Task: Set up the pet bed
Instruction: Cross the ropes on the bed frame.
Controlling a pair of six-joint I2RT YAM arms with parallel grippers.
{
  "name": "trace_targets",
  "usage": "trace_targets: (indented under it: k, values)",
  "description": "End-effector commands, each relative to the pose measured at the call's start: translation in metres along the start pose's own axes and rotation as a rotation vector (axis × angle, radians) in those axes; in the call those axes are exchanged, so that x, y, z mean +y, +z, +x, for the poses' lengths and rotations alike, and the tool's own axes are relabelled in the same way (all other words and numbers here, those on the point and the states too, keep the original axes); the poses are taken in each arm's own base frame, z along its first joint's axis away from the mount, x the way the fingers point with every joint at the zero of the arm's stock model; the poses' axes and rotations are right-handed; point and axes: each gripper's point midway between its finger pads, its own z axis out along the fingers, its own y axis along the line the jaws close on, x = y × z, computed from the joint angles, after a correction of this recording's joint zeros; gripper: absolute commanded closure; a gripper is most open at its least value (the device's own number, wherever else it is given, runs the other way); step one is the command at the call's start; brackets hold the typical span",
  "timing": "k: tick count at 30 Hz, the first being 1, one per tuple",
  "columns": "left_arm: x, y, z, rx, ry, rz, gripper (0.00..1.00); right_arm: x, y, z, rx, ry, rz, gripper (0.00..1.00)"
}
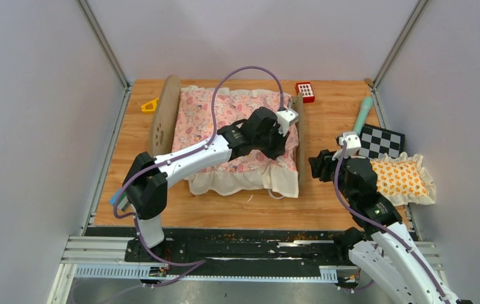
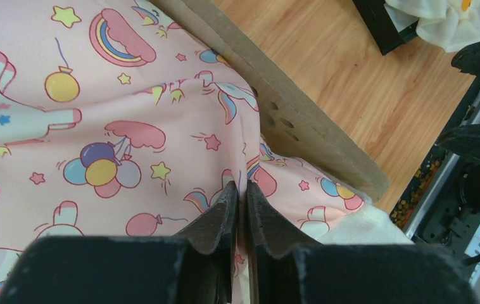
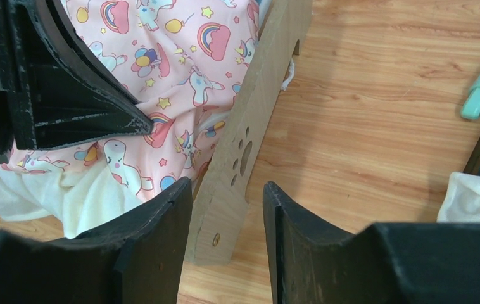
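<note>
- Bed (image 1: pixel 164 115) lies mid-desk (image 1: pixel 332 114). Its rounded board is at the 9 o'clock end, and a second board (image 3: pixel 250 114) with a paw cutout is at the 3 o'clock end.
- Quilt (image 1: pixel 193 120) is spread over the bed. Its cream ruffle hangs over the 6 o'clock side, bunched toward 5 o'clock.
- Left arm reaches across the bed from 7 o'clock.
- Left pincer (image 2: pixel 242 190) is down on the quilt, just inside the paw board near its middle. Jaws are narrow, a thin slit only. A crease in the cloth runs up to the slit; cannot tell whether any cloth is nipped.
- Right pincer (image 3: pixel 227 185) is at the near end of the paw board, at 3 o'clock of the bed. Jaws are moderately wide with nothing held. In the wrist view the board's corner shows in the gap, and there is daylight on the outer side.
- Pillow (image 1: pixel 402 177) is on the desk at 3 o'clock, well apart from the bed, partly over a checkerboard (image 1: pixel 382 140).
- Red block (image 1: pixel 305 92) is at 1 o'clock and a yellow piece (image 1: pixel 150 106) at 10 o'clock.
</note>
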Motion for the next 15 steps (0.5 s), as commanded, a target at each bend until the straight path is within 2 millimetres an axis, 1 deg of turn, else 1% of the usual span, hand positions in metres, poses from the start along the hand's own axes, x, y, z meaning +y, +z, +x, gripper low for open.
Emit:
trace_targets:
  k: [1,2,4,6,8,13,15]
  values:
    - [0.002,-0.004,-0.026,-0.091,0.019,-0.018,0.77,-0.003,-0.003,0.002,0.004,0.03,0.019,0.54]
    - [0.002,-0.005,-0.027,-0.094,0.019,-0.02,0.72,-0.003,-0.003,0.003,0.006,0.037,0.022,0.53]
    - [0.001,-0.006,-0.03,-0.103,0.017,-0.017,0.67,-0.003,-0.004,0.004,0.008,0.053,0.025,0.52]
    - [-0.002,-0.01,-0.037,-0.123,0.012,-0.009,0.57,-0.002,-0.004,0.005,0.018,0.068,0.027,0.51]
    - [-0.006,-0.013,-0.044,-0.142,0.005,0.005,0.51,-0.002,-0.005,0.006,0.029,0.083,0.03,0.51]
    - [-0.016,-0.02,-0.058,-0.177,-0.007,0.047,0.32,-0.001,-0.005,0.011,0.056,0.103,0.033,0.51]
    - [-0.019,-0.025,-0.061,-0.189,-0.011,0.058,0.26,0.0,-0.005,0.011,0.057,0.106,0.028,0.51]
